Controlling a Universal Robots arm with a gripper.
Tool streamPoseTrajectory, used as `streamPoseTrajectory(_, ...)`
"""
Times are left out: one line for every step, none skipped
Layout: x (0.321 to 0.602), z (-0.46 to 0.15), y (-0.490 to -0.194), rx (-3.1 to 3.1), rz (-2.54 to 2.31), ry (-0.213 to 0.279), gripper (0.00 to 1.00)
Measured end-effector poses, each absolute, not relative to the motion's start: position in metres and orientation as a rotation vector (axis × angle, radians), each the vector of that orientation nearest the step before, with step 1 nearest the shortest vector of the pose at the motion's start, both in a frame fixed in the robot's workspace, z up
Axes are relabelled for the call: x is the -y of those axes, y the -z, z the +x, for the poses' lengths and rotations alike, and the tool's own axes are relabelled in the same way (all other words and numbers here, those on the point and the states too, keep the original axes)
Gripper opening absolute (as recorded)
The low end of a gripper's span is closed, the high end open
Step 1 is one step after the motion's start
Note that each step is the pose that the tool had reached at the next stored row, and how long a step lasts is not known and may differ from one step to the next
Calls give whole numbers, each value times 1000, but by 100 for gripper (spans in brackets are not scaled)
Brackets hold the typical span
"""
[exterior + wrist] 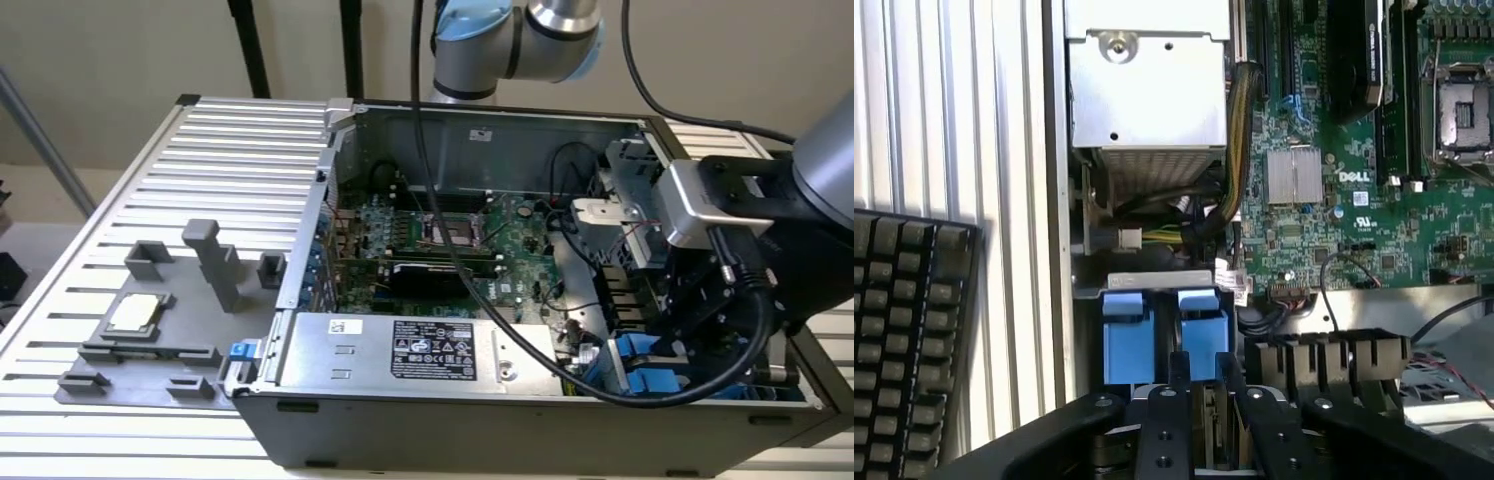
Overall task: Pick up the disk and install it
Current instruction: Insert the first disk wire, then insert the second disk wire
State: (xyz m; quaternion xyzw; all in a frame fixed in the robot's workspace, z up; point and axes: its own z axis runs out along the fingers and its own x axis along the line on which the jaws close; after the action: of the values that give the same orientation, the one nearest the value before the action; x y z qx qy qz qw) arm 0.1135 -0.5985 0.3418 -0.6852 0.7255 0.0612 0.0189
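My gripper point(1209, 425) hangs low inside the open computer case point(307, 250), over the drive bay at the exterior view's right point(674, 335). Its two black fingers point(1164, 430) stand close together, shut on a thin grey-gold slab held edge-on, the disk point(1209, 440). Just beyond the fingertips sit two blue plastic carrier ends point(1204, 335) side by side in the bay. They also show as blue pieces point(651, 382) under the gripper. Most of the disk's body is hidden by the fingers.
The green motherboard point(441, 240) fills the case floor, and a silver power supply point(400, 345) runs along the near wall. Cable bundles point(1184, 225) lie close to the bay. A grey fixture with a small square CPU chip point(134, 312) sits on the slatted table. A black keyboard point(904, 340) lies outside the case.
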Motion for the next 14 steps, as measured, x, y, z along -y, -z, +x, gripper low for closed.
streamPoseTrajectory(599,112,-342,-2252,-2127,-190,25)
streamPoseTrajectory(599,111,-342,-2251,-2128,-190,25)
streamPoseTrajectory(599,111,-342,-2251,-2129,-190,25)
streamPoseTrajectory(599,111,-342,-2251,-2129,-190,25)
streamPoseTrajectory(599,111,-342,-2251,-2129,-190,25)
streamPoseTrajectory(599,111,-342,-2251,-2129,-190,25)
streamPoseTrajectory(599,111,-342,-2251,-2129,-190,25)
streamPoseTrajectory(599,111,-342,-2251,-2128,-190,25)
streamPoseTrajectory(599,111,-342,-2251,-2128,-190,25)
streamPoseTrajectory(599,111,-342,-2251,-2128,-190,25)
streamPoseTrajectory(599,111,-342,-2251,-2128,-190,25)
streamPoseTrajectory(599,111,-342,-2251,-2129,-190,25)
streamPoseTrajectory(599,111,-342,-2251,-2128,-190,25)
streamPoseTrajectory(599,111,-342,-2251,-2129,-190,25)
